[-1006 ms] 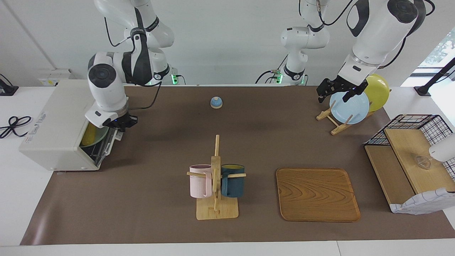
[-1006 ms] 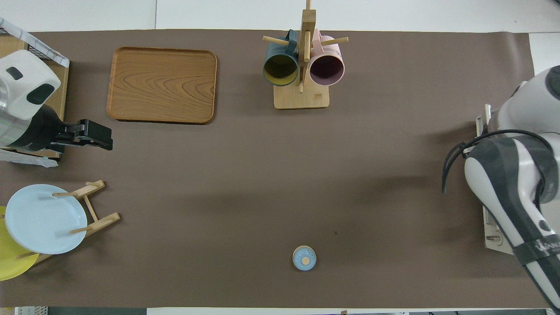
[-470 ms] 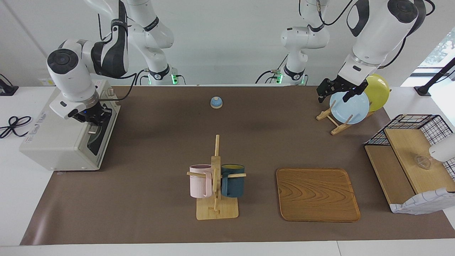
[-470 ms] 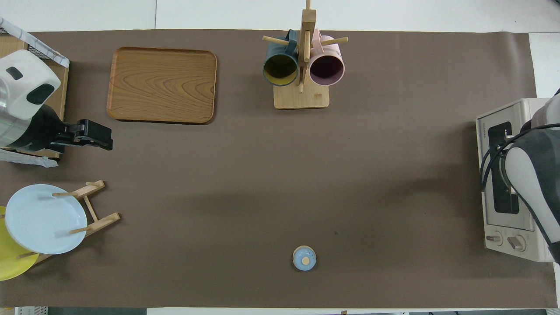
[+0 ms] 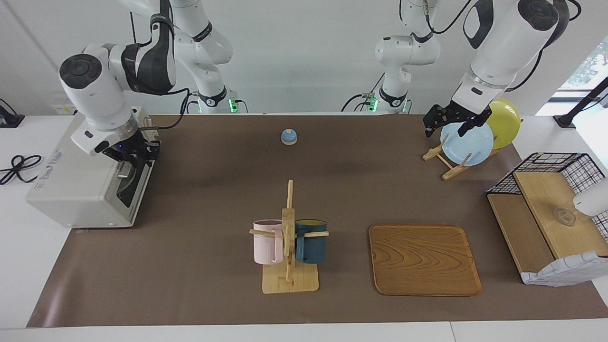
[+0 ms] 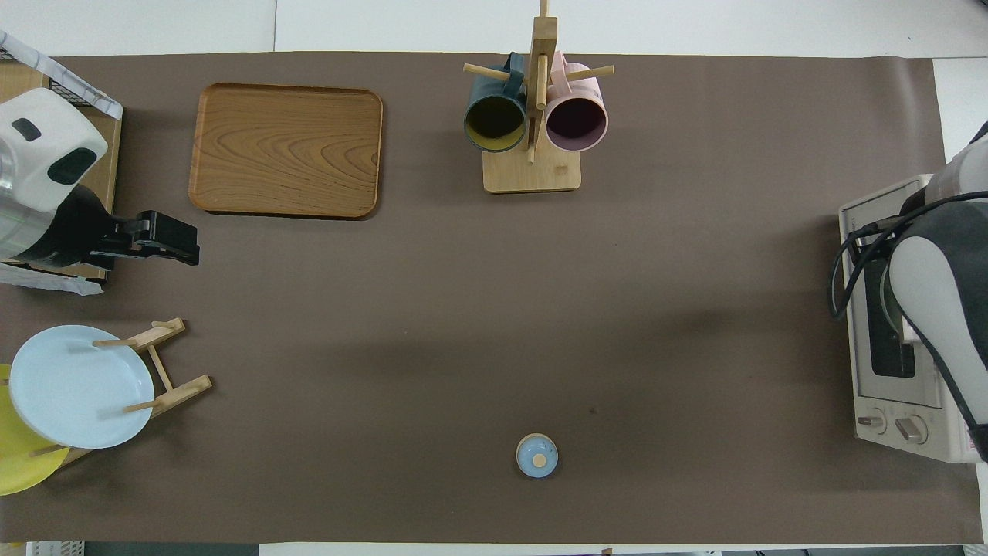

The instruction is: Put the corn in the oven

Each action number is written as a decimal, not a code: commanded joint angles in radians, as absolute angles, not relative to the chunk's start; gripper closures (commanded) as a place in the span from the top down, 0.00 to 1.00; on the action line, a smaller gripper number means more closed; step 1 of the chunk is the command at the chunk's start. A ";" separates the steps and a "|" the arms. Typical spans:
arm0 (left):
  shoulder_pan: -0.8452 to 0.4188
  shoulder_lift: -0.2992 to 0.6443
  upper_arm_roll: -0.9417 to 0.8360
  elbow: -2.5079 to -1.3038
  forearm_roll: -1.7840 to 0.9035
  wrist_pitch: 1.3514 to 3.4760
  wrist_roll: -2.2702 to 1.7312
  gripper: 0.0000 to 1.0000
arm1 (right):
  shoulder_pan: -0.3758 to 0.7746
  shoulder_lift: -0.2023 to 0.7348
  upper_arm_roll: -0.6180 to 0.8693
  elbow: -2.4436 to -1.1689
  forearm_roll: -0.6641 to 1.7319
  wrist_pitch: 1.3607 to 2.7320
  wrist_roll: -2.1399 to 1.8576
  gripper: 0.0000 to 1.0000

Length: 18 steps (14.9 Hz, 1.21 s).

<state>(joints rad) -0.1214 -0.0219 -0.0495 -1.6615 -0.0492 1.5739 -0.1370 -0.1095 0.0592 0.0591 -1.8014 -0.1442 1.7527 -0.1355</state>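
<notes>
Because the oven [image 5: 88,178] door stood shut, the right gripper [image 5: 127,153] hung just above its top edge, fingers hard to read, apparently holding nothing. No corn showed, presumably inside. The left gripper [image 5: 451,122] waited wide open and empty over the plate rack [image 5: 446,161].

oven door [image 5: 127,183]: hung open below the right gripper a second ago, now shut
right gripper [image 5: 132,153]: risen from the door's lowered edge to the oven's [image 5: 78,178] top front edge
corn: no longer visible
</notes>
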 commanded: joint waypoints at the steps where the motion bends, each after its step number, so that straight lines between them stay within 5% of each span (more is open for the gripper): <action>1: -0.120 -0.037 -0.049 -1.669 -0.034 1.563 -0.140 1.00 | -0.109 0.092 0.064 -1.727 -0.127 1.712 -0.117 0.39; 4: -0.120 -0.035 -0.049 -1.669 -0.034 1.563 -0.140 1.00 | -0.071 0.115 0.064 -1.623 -0.049 1.640 -0.094 0.44; 6: -0.120 -0.035 -0.049 -1.669 -0.034 1.563 -0.140 1.00 | -0.067 0.107 0.063 -1.603 -0.031 1.612 -0.080 0.64; 8: -0.120 -0.035 -0.049 -1.669 -0.034 1.563 -0.140 1.00 | -0.081 0.063 0.054 -1.609 -0.031 1.521 -0.077 1.00; 11: -0.120 -0.035 -0.049 -1.669 -0.034 1.563 -0.140 1.00 | -0.113 -0.012 0.049 -1.615 -0.031 1.436 -0.048 1.00; 18: -0.120 -0.035 -0.049 -1.669 -0.034 1.563 -0.140 1.00 | -0.075 -0.018 0.057 -1.623 -0.023 1.440 -0.029 1.00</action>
